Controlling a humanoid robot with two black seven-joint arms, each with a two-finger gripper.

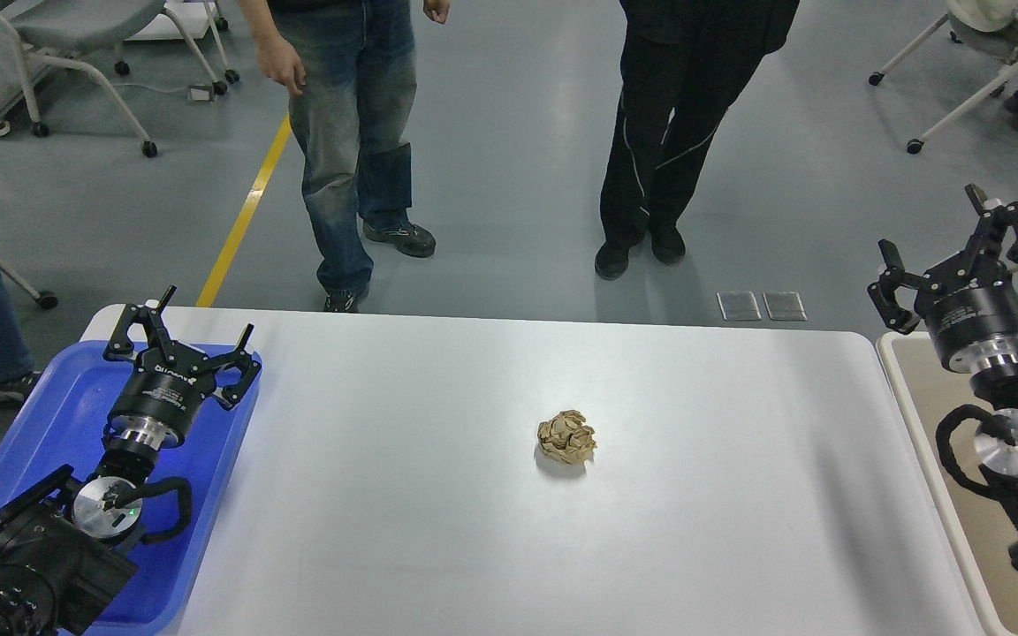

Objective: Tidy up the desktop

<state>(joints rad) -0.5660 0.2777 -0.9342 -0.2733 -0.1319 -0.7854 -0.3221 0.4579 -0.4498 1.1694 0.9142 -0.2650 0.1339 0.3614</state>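
Note:
The desktop (438, 530) is a large white tabletop with rounded corners. A crumpled ball of brown paper (566, 438) lies on it a little right of the middle. My left gripper (200, 316) is open and empty, above the far end of the blue tray (49, 415) at the table's left edge. My right gripper (931, 240) is open and empty, raised over the far end of the beige bin (924, 433) at the table's right edge. Both grippers are far from the paper ball.
Two people (345, 132) (668, 124) stand on the grey floor just beyond the table's far edge. Wheeled chairs stand at the far left (76, 53) and the far right (995, 62). A yellow floor line (239, 221) runs towards the table.

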